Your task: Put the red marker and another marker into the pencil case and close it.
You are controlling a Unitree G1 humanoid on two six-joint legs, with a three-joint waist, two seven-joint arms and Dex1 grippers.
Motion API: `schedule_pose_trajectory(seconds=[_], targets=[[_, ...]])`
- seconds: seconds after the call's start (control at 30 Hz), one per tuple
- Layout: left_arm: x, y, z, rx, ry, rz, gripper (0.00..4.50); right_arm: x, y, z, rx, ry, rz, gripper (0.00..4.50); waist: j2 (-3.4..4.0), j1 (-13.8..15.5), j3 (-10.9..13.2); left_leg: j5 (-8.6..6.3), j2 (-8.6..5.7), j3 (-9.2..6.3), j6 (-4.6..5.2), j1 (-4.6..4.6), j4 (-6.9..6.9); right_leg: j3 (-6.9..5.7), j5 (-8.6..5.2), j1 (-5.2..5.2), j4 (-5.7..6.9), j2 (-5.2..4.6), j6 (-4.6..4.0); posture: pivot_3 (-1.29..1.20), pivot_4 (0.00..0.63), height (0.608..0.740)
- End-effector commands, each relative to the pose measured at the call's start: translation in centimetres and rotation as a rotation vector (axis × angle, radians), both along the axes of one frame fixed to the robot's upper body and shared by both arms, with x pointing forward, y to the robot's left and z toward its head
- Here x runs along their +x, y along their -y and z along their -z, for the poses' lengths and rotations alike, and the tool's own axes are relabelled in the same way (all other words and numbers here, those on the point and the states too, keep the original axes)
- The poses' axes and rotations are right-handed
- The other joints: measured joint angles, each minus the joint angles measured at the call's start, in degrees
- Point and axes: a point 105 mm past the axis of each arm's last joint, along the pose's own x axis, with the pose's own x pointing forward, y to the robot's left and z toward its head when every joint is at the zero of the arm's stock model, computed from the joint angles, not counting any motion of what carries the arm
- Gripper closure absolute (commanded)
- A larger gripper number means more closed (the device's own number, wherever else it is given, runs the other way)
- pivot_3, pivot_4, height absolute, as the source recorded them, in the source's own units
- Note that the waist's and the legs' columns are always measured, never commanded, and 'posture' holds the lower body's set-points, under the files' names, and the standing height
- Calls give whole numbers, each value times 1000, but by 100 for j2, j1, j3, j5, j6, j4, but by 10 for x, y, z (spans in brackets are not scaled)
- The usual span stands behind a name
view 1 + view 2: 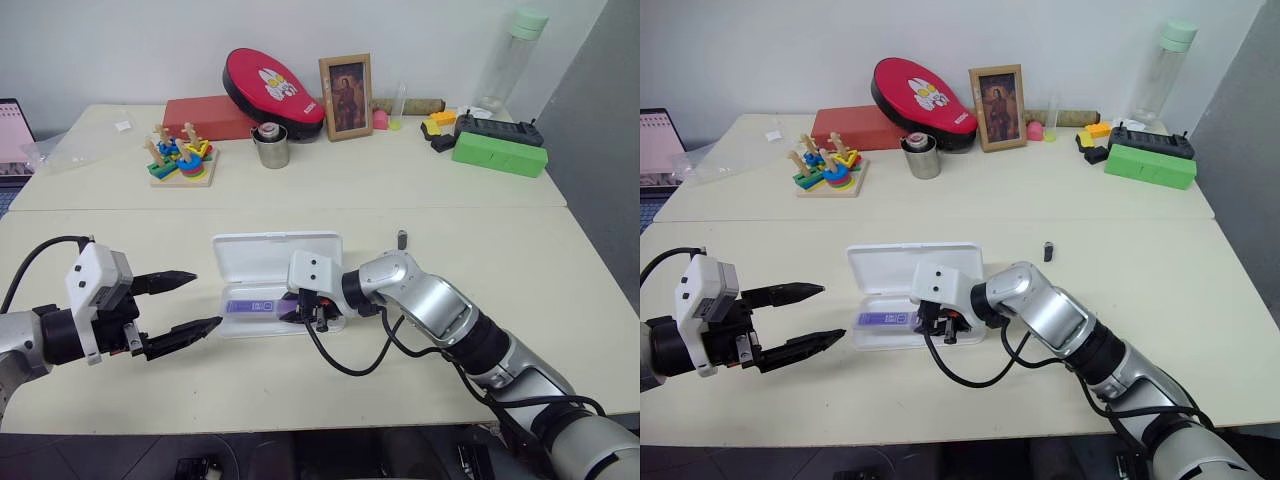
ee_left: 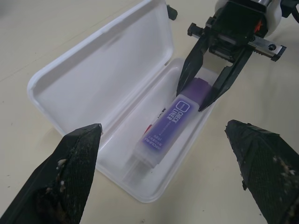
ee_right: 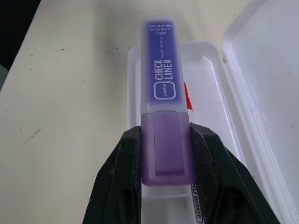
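Cream tabletop point(image 1: 420, 400), flat white plastic pencil case point(image 1: 278, 262) lying open with its lid back. Right gripper point(image 2: 202, 97) pinches the stubby purple marker point(image 3: 163, 107) over the tray, where the slim red-capped marker point(image 3: 188, 103) already lies. Left gripper point(image 1: 190, 302) hovers just beside the case, fingers spread wide.

The pencil case point(image 2: 100, 84) is seen to be of smooth, glossy white plastic. The purple marker point(image 3: 162, 93) is made of translucent plastic with a printed label. A matt, lightly speckled cream surface is shown on the table point(image 1: 560, 290). The black fingers point(image 2: 74, 177) of the left gripper point(image 1: 186, 304) look rough and scuffed. The cup point(image 1: 271, 146) at the far side appears to be dull metal.
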Motion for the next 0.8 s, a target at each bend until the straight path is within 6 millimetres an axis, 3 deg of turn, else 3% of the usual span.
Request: schedule_pose_trajectory(seconds=[0.03,0.47,0.53,0.8], targets=[[-3,4,-13,-2,52,11,0,0,-11,-1,1,43,-20,3409,0,-7,0,0,0,0,0,0,0,0,0,-1,0,0,0,0,150,740],[2,6,-14,0,59,12,0,-5,-11,5,-10,29,-59,3409,0,-5,0,0,0,0,0,-1,-1,0,0,-1,-1,0,-1,0,150,740],[2,6,-14,1,60,14,0,-5,-11,5,-10,29,-60,2708,0,-5,0,0,0,0,0,-1,-1,0,0,-1,0,0,-1,0,150,740],[4,6,-13,3,62,14,0,-4,-10,3,2,41,-62,890,0,-5,0,0,0,0,0,-1,-1,0,0,-1,-1,0,-1,0,150,740]])
